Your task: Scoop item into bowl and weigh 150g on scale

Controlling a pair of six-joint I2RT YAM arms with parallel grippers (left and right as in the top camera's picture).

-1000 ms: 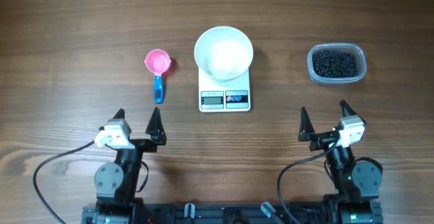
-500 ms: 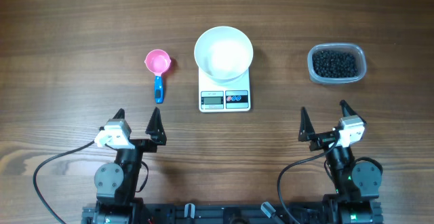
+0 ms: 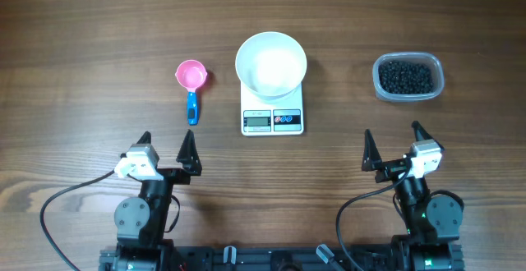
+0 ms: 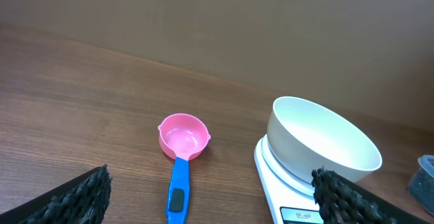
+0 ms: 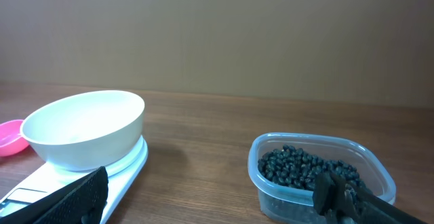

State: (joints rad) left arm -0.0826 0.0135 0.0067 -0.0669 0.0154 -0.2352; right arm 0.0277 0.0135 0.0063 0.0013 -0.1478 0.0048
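Wooden counter (image 3: pixel 82 25): brown, with the grain running side to side — it carries everything listed here.
Bowl (image 3: pixel 271 64): plain white and round, standing upright on the far part of the scale and overhanging its side edges; from above its inside shows only white.
Scale (image 3: pixel 273 121): small white rectangle at the centre of the counter; its grey display and two round buttons sit on the strip nearest the arms, not covered by the bowl.
Black beads (image 3: pixel 404 76): a loose dark heap inside the tub, well to the right of the scale.
Tub (image 3: pixel 439 72): clear plastic with rounded corners, standing apart from the scale.
Scoop (image 3: pixel 191 86): pink cup on a blue handle, lying left of the scale and apart from it, handle pointing toward the arms.
Left hand (image 3: pixel 167 133): fingers spread wide with nothing between them — near side of the counter, short of the scoop.
Right hand (image 3: pixel 392 128): fingers spread wide, gripping nothing; the tub lies ahead of it, untouched.
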